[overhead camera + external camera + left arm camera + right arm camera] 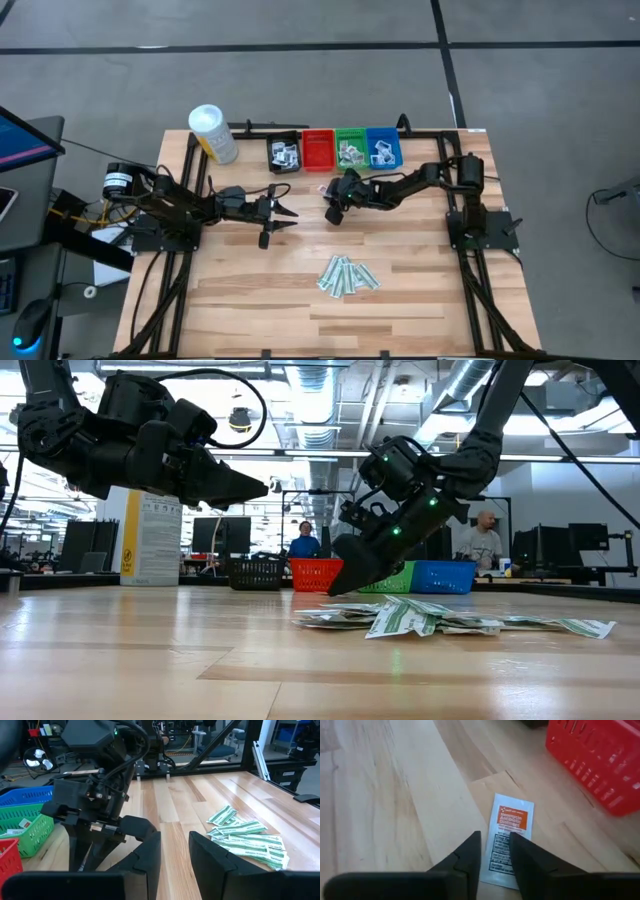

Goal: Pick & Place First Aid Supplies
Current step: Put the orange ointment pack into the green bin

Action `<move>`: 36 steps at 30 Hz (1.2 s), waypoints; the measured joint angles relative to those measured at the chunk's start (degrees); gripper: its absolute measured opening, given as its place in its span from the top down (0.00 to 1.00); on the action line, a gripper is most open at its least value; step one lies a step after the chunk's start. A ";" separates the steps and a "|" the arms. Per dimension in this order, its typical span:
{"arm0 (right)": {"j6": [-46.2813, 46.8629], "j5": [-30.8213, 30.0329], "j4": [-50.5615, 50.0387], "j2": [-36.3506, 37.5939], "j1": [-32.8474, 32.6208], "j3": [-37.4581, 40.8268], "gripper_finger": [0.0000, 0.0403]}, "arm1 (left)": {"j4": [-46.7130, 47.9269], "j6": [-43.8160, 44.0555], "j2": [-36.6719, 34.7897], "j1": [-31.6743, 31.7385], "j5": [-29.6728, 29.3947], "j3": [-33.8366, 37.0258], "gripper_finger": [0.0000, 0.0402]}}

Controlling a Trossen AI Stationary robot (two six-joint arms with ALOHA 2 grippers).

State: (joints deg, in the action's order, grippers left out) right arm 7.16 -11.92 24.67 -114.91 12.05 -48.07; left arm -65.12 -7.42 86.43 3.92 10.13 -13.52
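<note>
Right claw (492, 851), fingers drawn narrow and tips poised over a white packet with red print (507, 837) lying flat on the table (420, 290), just beside the red bin (318, 150); the fingers straddle the packet's lower edge, and whether they already touch it cannot be told. Step in hand, as judged: picking up this single packet, presumably for the red bin nearby. The next move calls for pinching a thin, flat paper edge off bare wood, so the tips must press close to the surface and catch the edge without sliding the packet away.

Left claw (175, 851), fingers narrowly parted and empty, held above the table to the left of centre, facing the right arm and waiting.

Count: one loose packet under the right claw; one heap of pale-green wrapped strips (347, 275) nearer the front edge, roughly six, overlapping too much for an exact number; four small bins in a row at the back, black (283, 152), red, green (350, 149) and blue (383, 148), the black, green and blue ones holding packets too small to count; one white canister (213, 133) at the back left
</note>
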 joint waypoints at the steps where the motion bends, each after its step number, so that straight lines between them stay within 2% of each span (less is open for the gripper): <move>1: 0.00 0.00 0.01 -0.01 -0.08 0.01 0.78 | 0.00 -0.02 -0.01 0.01 -0.01 0.00 0.75; 18: -0.22 -0.06 0.24 -0.09 -0.13 0.19 0.99 | 0.02 0.00 -0.02 0.02 0.00 0.00 0.75; 26: -1.18 -0.39 0.05 1.37 -0.78 0.34 0.99 | 0.02 0.00 0.00 0.01 0.00 0.00 0.75; 36: -3.66 -0.20 -3.90 11.70 -4.11 0.49 1.00 | 0.02 -0.02 0.00 0.02 0.00 0.00 0.75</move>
State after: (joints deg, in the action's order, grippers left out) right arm 3.50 -12.12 20.76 -103.21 7.94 -47.57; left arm -65.10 -7.44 86.43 3.94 10.13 -13.52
